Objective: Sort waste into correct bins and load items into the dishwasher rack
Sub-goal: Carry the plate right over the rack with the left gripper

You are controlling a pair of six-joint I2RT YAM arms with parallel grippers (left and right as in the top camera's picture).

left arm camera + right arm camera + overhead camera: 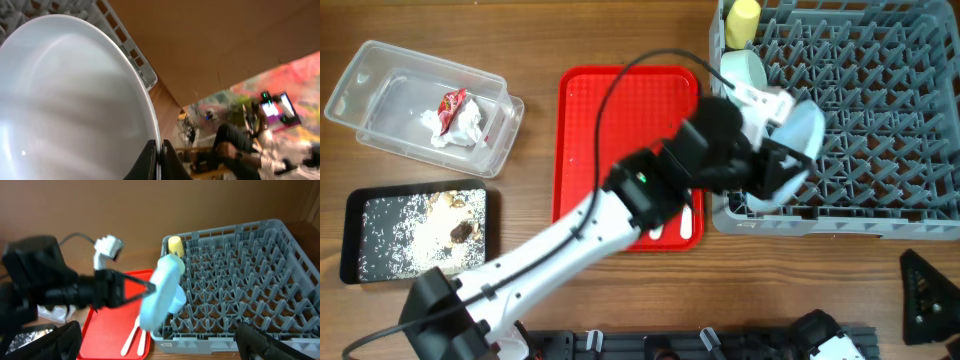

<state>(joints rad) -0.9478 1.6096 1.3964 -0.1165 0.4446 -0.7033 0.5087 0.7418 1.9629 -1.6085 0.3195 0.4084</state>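
Gripping the plate (805, 130) with the left claw (160, 156), pinched tight on a thin bite of rim. Holding it on edge just past its tips, above the near corner of the rack (880, 100), not yet set between pegs.

Likely to slip or swivel: smooth ware, narrow pinch, most of the weight hanging well out from the tips. Risk of coming down on a peg top instead of a gap, then tipping flat or sliding back over the wall right under the claw and onto the table (540, 40). Risk too of clipping the bowl (745, 68) close beside the claw in the same corner, with the cup (743, 20) just beyond that. Most easily caused by letting go before the lower edge sits in the grid, or by descending tilted.

Reaching long and diagonal across the red tray (590, 130), elbow sharply bent, wrist rolled to stand the plate upright. Behind the claw, under the forearm, on that tray: cutlery (687, 218). Far behind the claw, toward the arm's base: tub (360, 85) with wrapper (452, 103) and napkin (468, 125), black tray (348, 235) with scraps (445, 205). As for the right claw (156, 330): spread wide and empty, parked well apart from the left one, on the near side of the rack.
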